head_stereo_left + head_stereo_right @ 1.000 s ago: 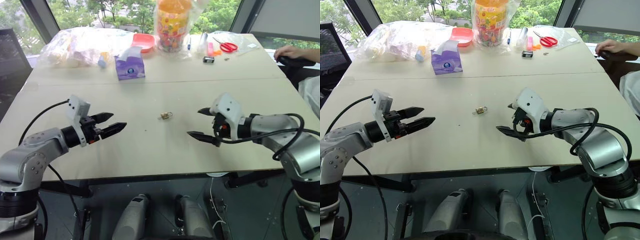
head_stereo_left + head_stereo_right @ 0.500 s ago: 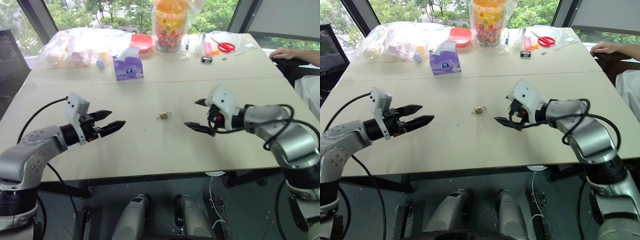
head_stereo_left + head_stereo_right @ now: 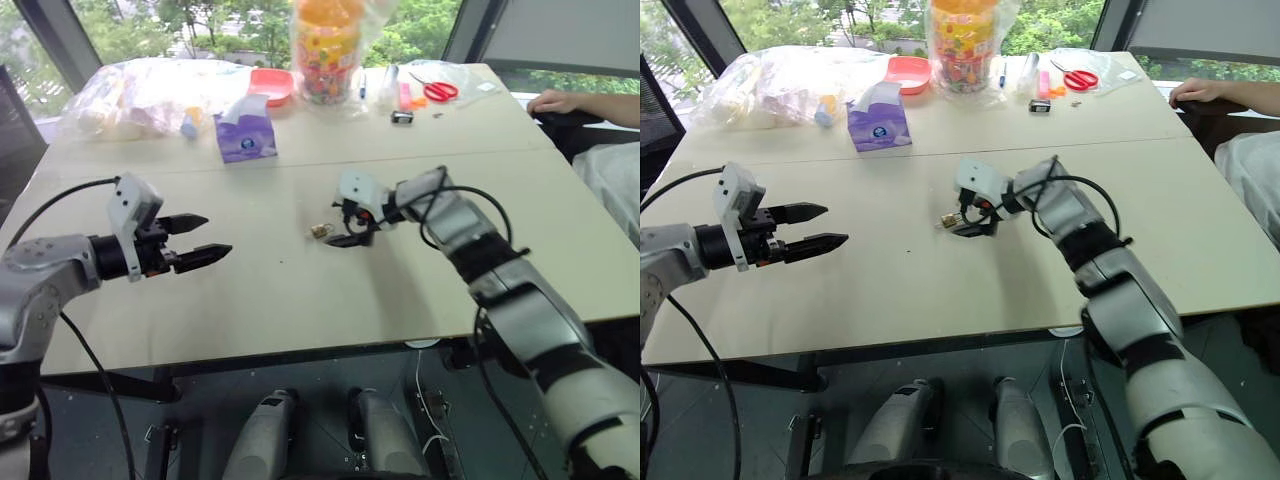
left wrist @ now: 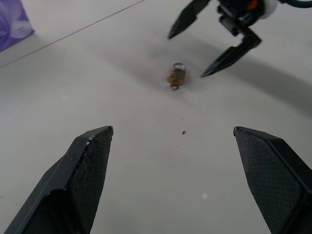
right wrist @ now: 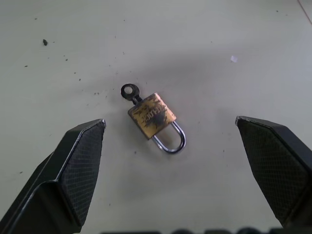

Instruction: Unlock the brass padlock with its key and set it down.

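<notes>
Pale table (image 3: 300, 300): right gripper (image 3: 345, 222), fingers apart, now beside brass padlock (image 5: 152, 116); left gripper (image 3: 205, 238) likewise apart.

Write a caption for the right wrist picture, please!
Open right gripper above the padlock, its key in it, on the table.

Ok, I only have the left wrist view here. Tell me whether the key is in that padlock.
Observer: Yes. In the right wrist view a dark key sticks out of the brass padlock at the end opposite the shackle.
Operator: Give me the shackle's state.
Observer: It looks seated in the body at both legs, so apparently locked.
Operator: Report the right gripper.
Observer: The right gripper is open, a finger on either side of the padlock, touching nothing.
Operator: And what's beyond the lock.
Observer: A purple tissue box stands farther back on the table.
</notes>
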